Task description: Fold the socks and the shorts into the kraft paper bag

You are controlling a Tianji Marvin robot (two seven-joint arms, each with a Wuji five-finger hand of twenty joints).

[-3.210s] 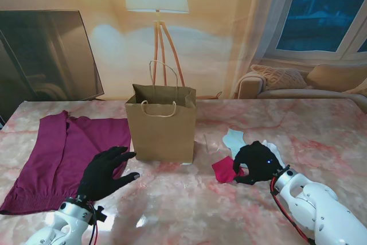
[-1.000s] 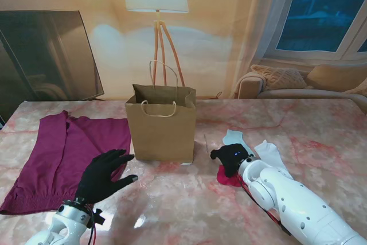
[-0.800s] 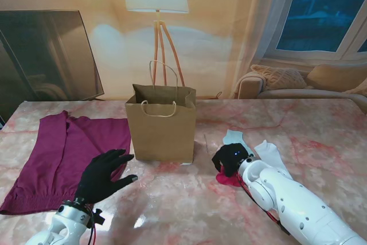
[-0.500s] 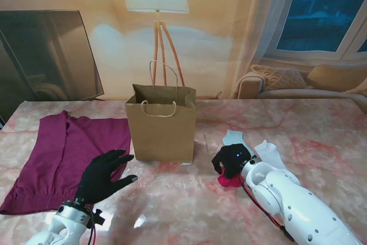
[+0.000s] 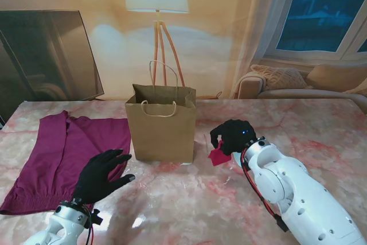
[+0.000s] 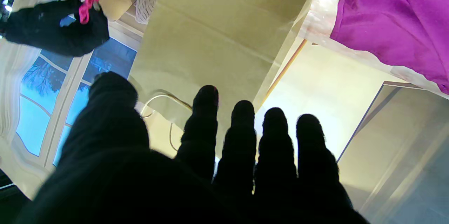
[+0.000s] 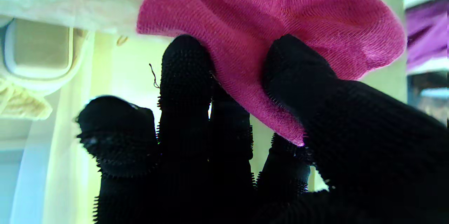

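Lifted off table, right hand (image 5: 232,136) clenched around pink sock (image 5: 217,155); left hand (image 5: 103,175) splayed, empty

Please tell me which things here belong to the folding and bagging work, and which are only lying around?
Belong to the job:
- pink sock, held in right hand
- purple shorts
- kraft paper bag
- left hand

Only around:
- floor lamp
- sofa

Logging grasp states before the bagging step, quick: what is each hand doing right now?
Left hand: open, fingers spread, holding nothing, near the kraft paper bag.
Right hand: shut on the pink sock, lifted beside the bag.
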